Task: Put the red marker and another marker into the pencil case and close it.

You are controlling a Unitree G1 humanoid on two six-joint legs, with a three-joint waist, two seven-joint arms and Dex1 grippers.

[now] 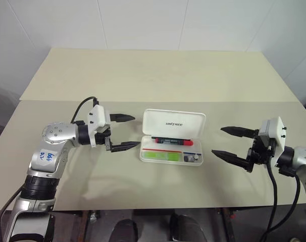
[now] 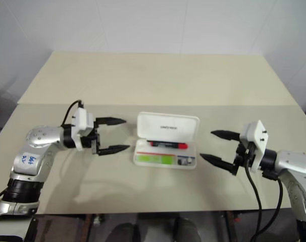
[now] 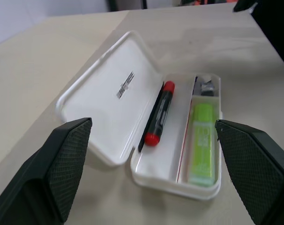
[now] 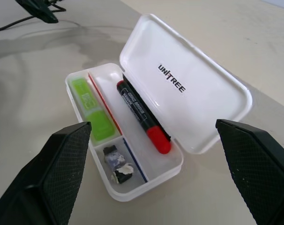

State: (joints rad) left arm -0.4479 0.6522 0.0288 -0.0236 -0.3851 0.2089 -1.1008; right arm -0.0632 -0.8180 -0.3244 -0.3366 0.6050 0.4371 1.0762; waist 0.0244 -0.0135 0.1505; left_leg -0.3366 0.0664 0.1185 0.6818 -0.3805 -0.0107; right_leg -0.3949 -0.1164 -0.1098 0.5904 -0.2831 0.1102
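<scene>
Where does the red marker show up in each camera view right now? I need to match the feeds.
Left eye view: the red marker lies in the pencil case, in the long section below the raised lid.
Right eye view: red marker, same section, picture centre.
Left wrist view, along the hinge side.
Right wrist view, against the lid.
Shared landmark: the lime-green marker in the neighbouring section.

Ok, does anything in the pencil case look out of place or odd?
Nothing stands out. The red marker and green marker lie flat in separate compartments of the open case, clear of the rim.
</scene>
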